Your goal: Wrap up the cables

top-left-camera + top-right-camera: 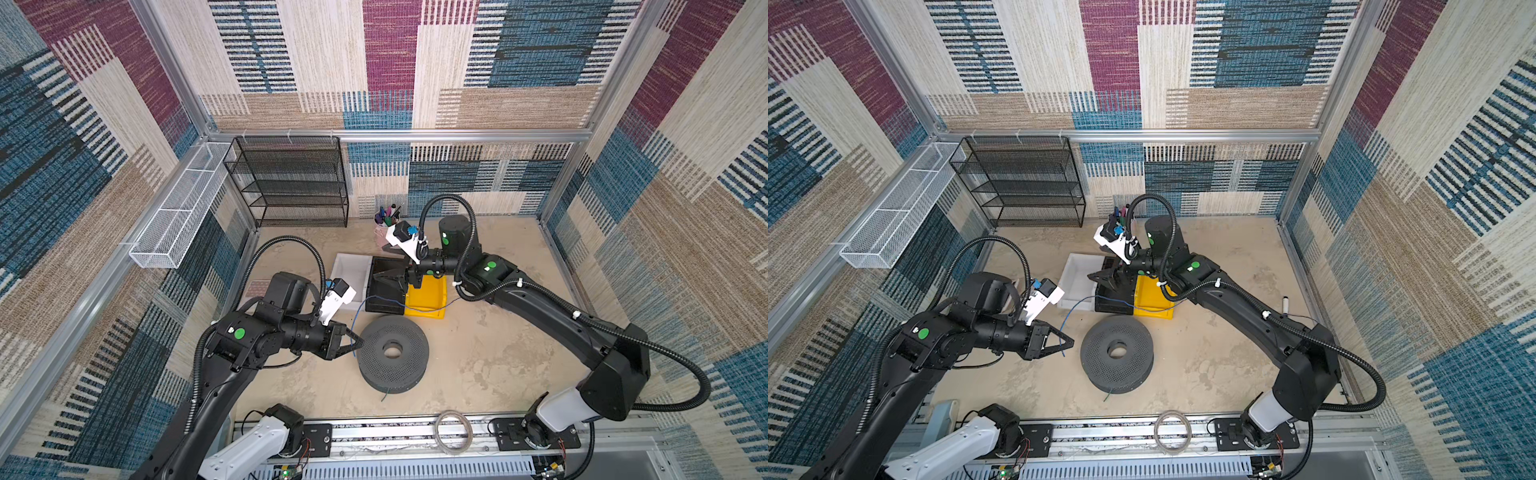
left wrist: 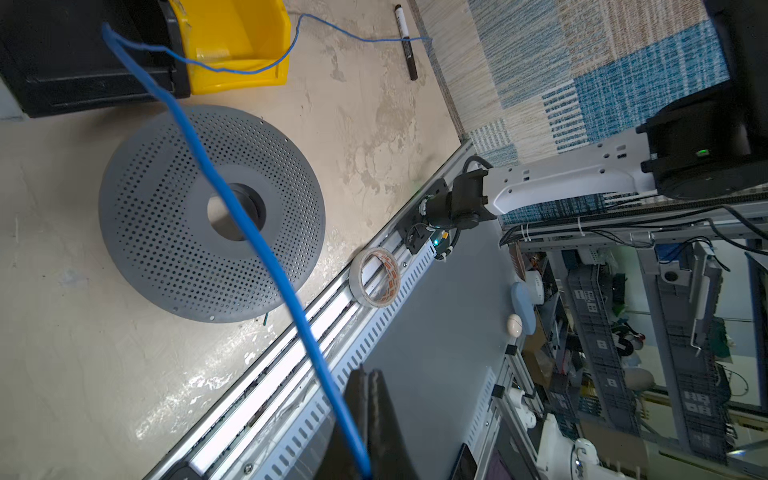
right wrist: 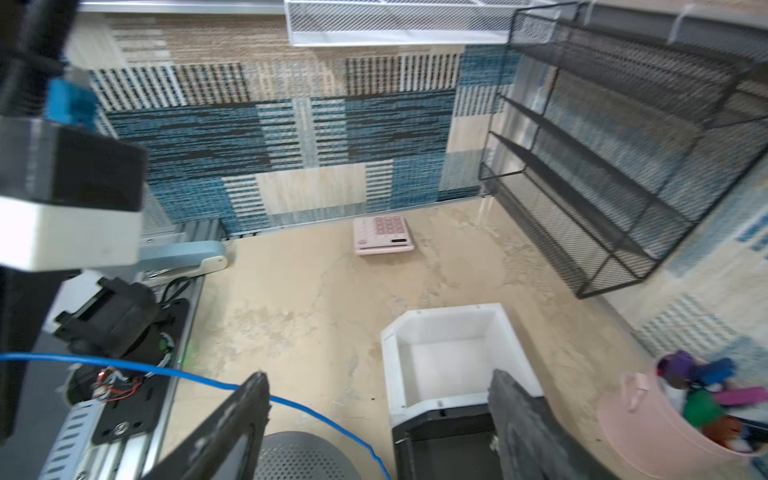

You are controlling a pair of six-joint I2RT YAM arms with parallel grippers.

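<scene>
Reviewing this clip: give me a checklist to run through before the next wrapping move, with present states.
1. Grip, left fingers shut on blue cable: ok.
2. Free hand, right fingers open and empty: ok.
3. Seating, grey spool flat on table, beside left fingers: ok.
4. Cable path clear: not ok, it runs across the black bin and yellow bin.
5. Cable anchored on spool: cannot tell; a short end shows at its near edge.
</scene>
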